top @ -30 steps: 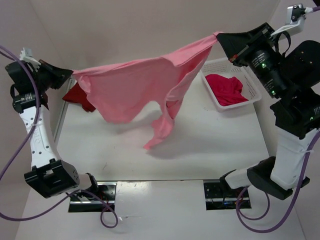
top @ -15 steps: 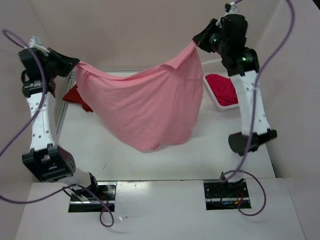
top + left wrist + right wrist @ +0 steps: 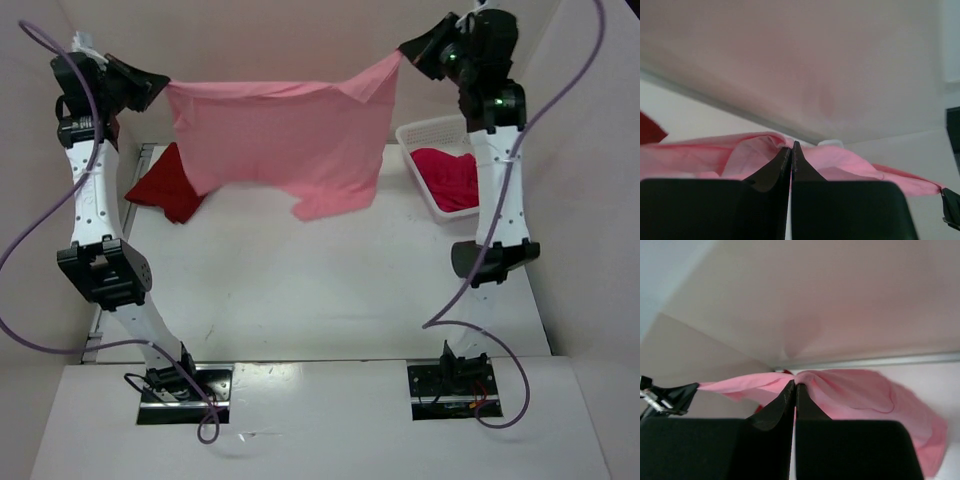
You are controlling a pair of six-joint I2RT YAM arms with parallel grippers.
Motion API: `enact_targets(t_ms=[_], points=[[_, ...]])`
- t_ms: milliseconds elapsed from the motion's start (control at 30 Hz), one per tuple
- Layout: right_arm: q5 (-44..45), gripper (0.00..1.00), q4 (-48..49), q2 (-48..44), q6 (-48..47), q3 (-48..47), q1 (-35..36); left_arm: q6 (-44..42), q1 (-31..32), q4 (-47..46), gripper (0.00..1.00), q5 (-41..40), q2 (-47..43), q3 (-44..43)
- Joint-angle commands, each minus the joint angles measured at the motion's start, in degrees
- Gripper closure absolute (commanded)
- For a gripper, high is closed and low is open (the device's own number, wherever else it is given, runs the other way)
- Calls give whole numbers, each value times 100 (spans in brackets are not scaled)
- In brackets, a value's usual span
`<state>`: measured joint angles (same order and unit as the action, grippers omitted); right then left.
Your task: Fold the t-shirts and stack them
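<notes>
The light pink t-shirt (image 3: pixel 280 140) is held stretched above the desk (image 3: pixel 300 290), its corners clamped in the left end effector (image 3: pixel 162 88) and right end effector (image 3: pixel 403 56), while the dark red t-shirt (image 3: pixel 165 190) on the desk lies folded and the magenta t-shirt (image 3: pixel 450 178) in the basket (image 3: pixel 425 133) lies crumpled.

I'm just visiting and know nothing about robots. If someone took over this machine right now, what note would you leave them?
The left gripper is shut on one top corner of the light pink shirt.
The right gripper is shut on the other corner; the shirt hangs stretched between them above the table.
The dark red shirt lies folded at far left on the table.
The magenta shirt is bunched in the white basket.
Done: the dark red one folded, nothing stacked.
Left: lay the pink one flat, fold it, fold the magenta one, stack all three.
</notes>
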<state>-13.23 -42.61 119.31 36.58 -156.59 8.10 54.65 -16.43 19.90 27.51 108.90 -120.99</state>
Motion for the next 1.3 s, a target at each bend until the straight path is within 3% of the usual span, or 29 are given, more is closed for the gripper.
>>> enact_targets(t_ms=[0,133,167,200,233,300,400,467,533,600,833,933,967,1100,1133,1167,1200,1267], points=[[-538,100,754,-987,139,118,-186,283,-124,-495,100,290,-352,-23],[-601,100,526,-1636,-238,1689,-239,125,-124,-997,100,291,-949,1329],[-654,100,656,-1900,-239,2964,-239,-49,-124,-997,100,290,-1063,1654],[-654,100,1162,-2207,-291,3655,-239,-138,-124,-1154,100,290,-1316,2023],[-558,100,1298,-2732,-292,4689,-239,-235,-124,-1216,100,290,-1467,2818],[-391,100,1299,-3070,-459,5478,-239,-630,-124,-1147,98,142,-1879,3579],[-268,100,1421,-3597,-520,7669,-239,-886,-124,-1268,80,-35,-2355,5020],[-215,100,1562,-3844,-459,8527,-239,-957,-124,-1269,63,-87,-2470,5871],[-267,100,1695,-3906,-380,9536,-239,-1009,-124,-1340,59,-209,-2549,6296],[-320,100,1861,-3977,-204,10049,-239,-1062,-124,-1217,59,-437,-2777,6805],[-198,100,1914,-4091,-45,10974,-239,-1062,-124,-1067,36,-993,-3428,7669],[-197,100,1967,-4091,-45,10975,-239,-1062,-37,-1348,5,-975,-2999,7740],[-197,100,1967,-4091,-45,10923,-239,-1062,86,-1505,0,-975,-2641,7661],[-197,100,1967,-4160,-45,10922,-239,-632,201,-2165,3,-923,-1795,7546],[-197,100,1967,-4231,-45,10974,-239,-457,201,-2331,37,-923,-1533,7381],[-197,100,1967,-4231,-45,10975,-239,-369,271,-2385,53,-992,-1417,7310],[-249,100,1967,-4231,-45,10975,-239,-298,332,-2386,58,-1089,-1303,7231],[-250,100,1967,-4284,-45,10975,-239,-18,403,-2561,59,-1142,-986,7064]])
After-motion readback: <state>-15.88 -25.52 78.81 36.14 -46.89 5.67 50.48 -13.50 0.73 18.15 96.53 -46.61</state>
